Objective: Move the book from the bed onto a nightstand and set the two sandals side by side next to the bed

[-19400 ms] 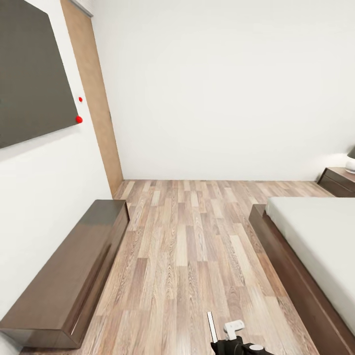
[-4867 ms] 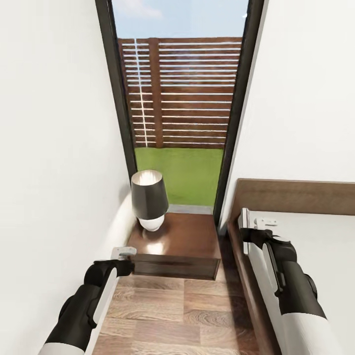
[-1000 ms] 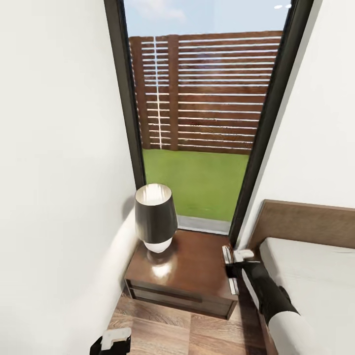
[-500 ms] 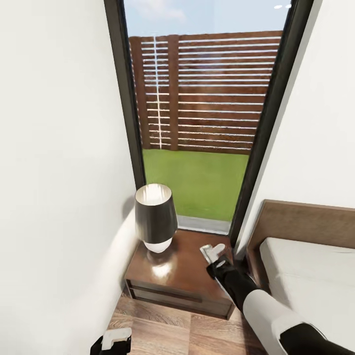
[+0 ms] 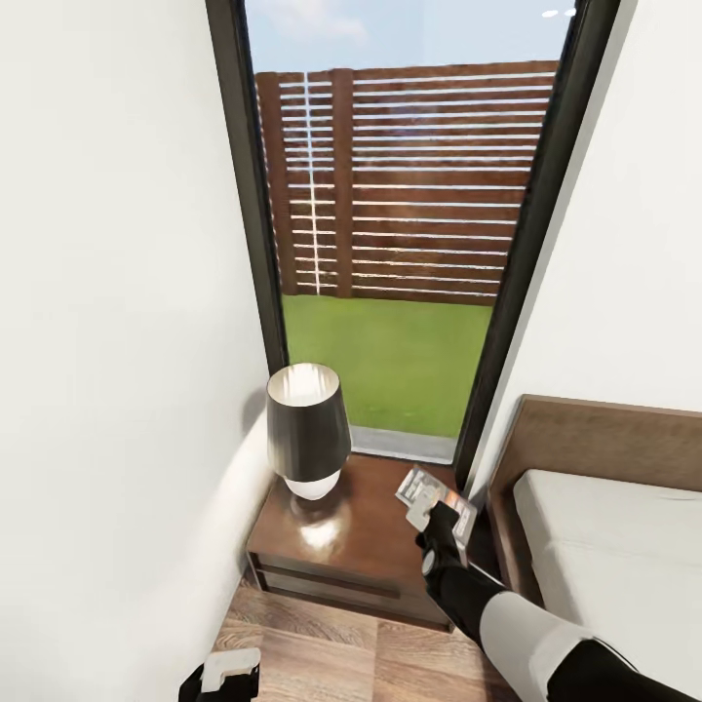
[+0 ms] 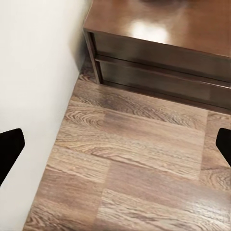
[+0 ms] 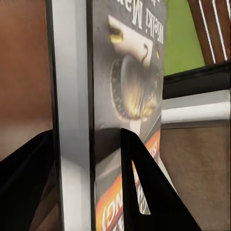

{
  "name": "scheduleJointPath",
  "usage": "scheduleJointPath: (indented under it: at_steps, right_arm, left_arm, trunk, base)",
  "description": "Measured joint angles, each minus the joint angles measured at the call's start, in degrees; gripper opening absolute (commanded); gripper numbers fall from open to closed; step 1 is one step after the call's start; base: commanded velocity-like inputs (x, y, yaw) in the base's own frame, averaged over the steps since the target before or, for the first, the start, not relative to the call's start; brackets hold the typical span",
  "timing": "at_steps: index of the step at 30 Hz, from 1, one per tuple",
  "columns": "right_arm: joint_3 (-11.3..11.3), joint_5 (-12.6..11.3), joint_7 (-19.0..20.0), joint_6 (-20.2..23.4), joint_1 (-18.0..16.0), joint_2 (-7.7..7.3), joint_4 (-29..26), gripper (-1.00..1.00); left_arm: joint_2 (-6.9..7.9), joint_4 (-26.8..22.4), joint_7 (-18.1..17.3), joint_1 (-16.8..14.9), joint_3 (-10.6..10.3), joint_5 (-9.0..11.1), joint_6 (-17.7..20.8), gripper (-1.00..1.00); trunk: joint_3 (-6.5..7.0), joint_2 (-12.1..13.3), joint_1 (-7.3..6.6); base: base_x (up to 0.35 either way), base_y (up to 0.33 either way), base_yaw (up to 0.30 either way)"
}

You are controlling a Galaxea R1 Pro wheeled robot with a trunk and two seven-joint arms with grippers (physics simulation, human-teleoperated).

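While poised lower centre over the nightstand (image 5: pixel 361 531), right gripper (image 5: pixel 429 515) fingers (image 7: pixel 139 192) clamped on the book (image 5: pixel 434 497); next, lower flat, release. Left gripper (image 5: pixel 229 673): open, empty.

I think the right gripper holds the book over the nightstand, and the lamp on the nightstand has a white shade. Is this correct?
Not quite: the shade is dark grey-black, only the lamp's base is white, as the head view shows. The rest holds: the right gripper is shut on the book over the nightstand, and the right wrist view shows the book between its fingers.
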Motion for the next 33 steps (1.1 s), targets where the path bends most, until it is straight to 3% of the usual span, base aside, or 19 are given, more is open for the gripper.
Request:
scheduleJointPath:
  at_steps: [11, 13, 23, 33]
  right_arm:
    - [0.62, -0.08, -0.75, -1.17, 0.09, -0.20, 0.47, -1.00]
    - [0.58, -0.08, -0.76, -1.15, 0.09, -0.20, 0.49, -1.00]
    - [0.61, -0.16, -0.77, -1.09, 0.09, -0.20, 0.45, -1.00]
    - [0.62, -0.09, -0.84, -1.34, 0.09, -0.20, 0.40, -1.00]
  left_arm:
    - [-0.25, 0.12, 0.03, 0.00, -0.23, 0.10, 0.04, 1.00]
    - [-0.27, 2.01, 0.14, -0.03, -1.27, 0.03, 0.04, 1.00]
    - [-0.27, 2.54, 0.16, -0.04, -1.48, -0.01, 0.05, 1.00]
    - [-0.27, 2.55, 0.11, -0.03, -1.48, -0.02, 0.01, 1.00]
  trunk:
    - [0.00, 0.00, 0.00]
    - [-0.01, -0.01, -0.20]
    - [0.00, -0.01, -0.03]
    - [0.00, 0.00, 0.00]
  base:
    - [0.003, 0.000, 0.000]
    - [0.289, 0.000, 0.000]
    - [0.314, 0.000, 0.000]
    - [0.049, 0.000, 0.000]
